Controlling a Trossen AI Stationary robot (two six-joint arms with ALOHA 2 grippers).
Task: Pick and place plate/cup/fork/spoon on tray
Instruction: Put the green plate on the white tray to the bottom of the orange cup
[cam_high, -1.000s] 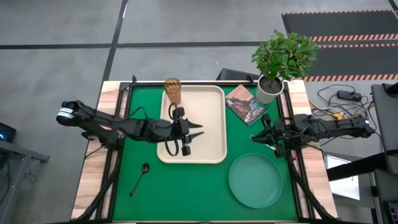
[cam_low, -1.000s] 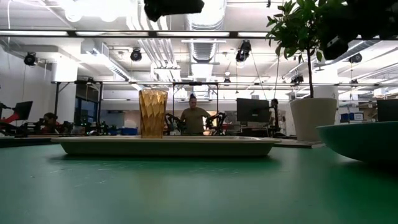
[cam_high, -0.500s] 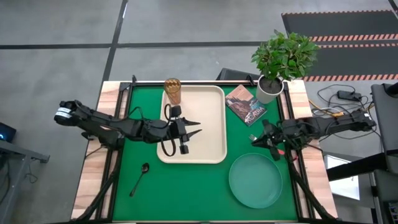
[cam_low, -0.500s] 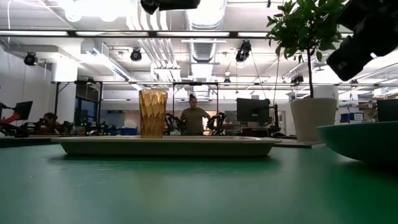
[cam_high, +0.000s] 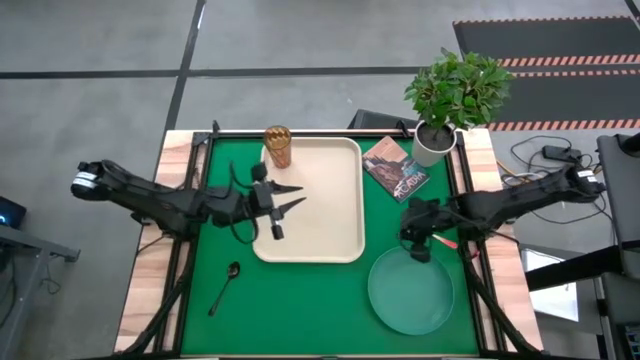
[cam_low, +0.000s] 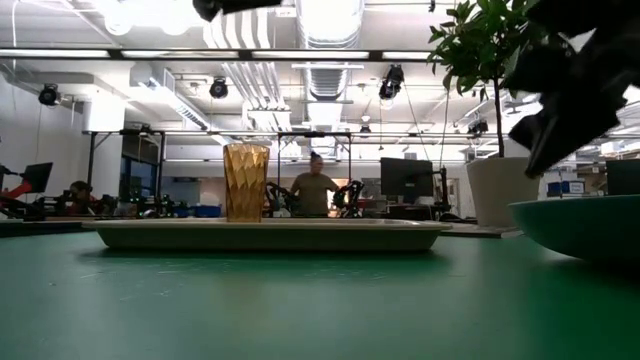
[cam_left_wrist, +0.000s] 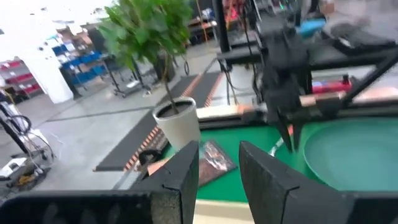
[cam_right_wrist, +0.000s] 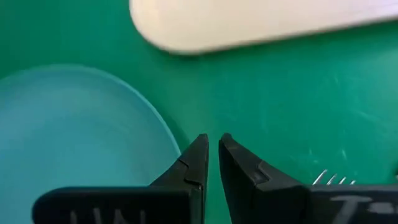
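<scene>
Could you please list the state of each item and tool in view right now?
Cup: upright on the tray's far corner.
Plate: flat on the table, off the tray.
Spoon: lying on the table, untouched.
Fork: partly hidden, on the table.
Left tool: open, empty, above the tray.
Right tool: nearly closed, empty, at the plate's far rim.

cup on tray, plate right

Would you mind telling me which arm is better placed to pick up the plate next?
The right: its end effector hangs just off the plate's far rim, while the left end effector is over the tray.
</scene>
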